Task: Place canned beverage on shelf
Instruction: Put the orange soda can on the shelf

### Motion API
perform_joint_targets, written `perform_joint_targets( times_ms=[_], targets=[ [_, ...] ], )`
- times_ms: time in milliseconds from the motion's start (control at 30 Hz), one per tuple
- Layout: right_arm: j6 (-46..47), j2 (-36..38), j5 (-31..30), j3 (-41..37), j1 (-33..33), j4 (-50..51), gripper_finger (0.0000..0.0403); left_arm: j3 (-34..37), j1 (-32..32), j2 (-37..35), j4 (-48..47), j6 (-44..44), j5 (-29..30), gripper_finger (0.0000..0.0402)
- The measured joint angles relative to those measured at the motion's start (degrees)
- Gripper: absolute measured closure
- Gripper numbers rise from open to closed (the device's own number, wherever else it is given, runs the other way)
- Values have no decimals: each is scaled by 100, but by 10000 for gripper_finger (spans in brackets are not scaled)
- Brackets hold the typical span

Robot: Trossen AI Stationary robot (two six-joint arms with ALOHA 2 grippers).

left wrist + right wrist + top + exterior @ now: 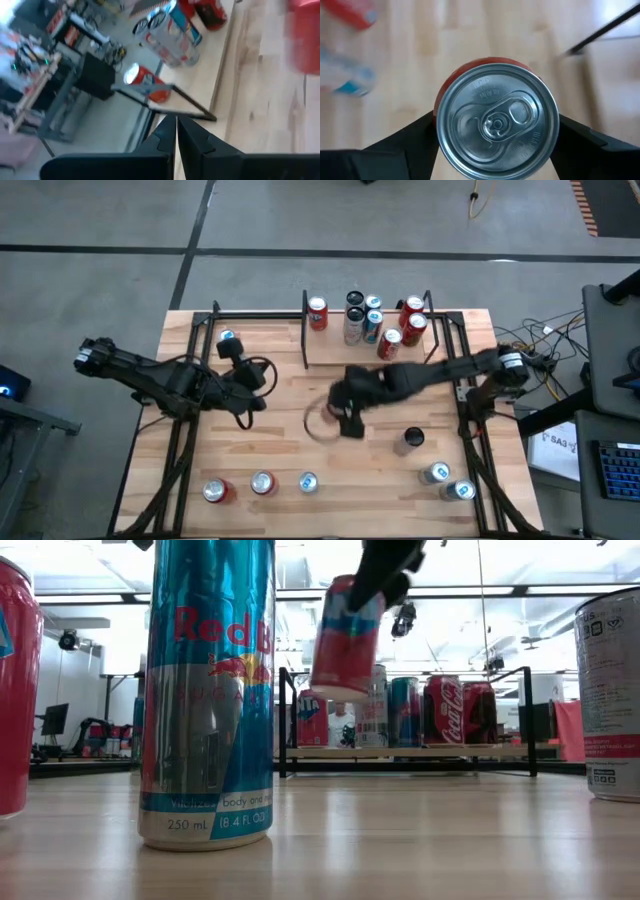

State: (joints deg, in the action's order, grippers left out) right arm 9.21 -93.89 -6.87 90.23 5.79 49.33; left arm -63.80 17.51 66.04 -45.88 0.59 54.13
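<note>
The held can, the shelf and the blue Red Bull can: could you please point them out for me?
held can (497,122), right wrist view, its silver lid.
shelf (335,346), high view, bare board.
blue Red Bull can (208,690), low view, its side.

floor (120,220): grey concrete, dark seams | ceiling lights (90,580): bright | desk (610,330): table's right

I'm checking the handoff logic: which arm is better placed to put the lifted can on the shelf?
The right. Its gripper already holds the red can clear of the table, just in front of the shelf. The left gripper is shut, empty, and waits off to the shelf's left.
</note>
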Motion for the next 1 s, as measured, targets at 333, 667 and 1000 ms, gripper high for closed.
perform_joint_targets(
  times_ms=[333,667,1000],
  targets=[
    [-1107,-345,404,799,-1538,396,113,1296,-808,-709,2837,-2693,-2632,402],
    [-1838,-1523,439,2234,-2163,1448,113,2288,-2233,-1417,4281,-3001,-3260,402],
    [-2560,-2270,458,3112,-2317,1772,113,2361,-2416,-1654,4308,-3339,-3271,402]
  ],
)
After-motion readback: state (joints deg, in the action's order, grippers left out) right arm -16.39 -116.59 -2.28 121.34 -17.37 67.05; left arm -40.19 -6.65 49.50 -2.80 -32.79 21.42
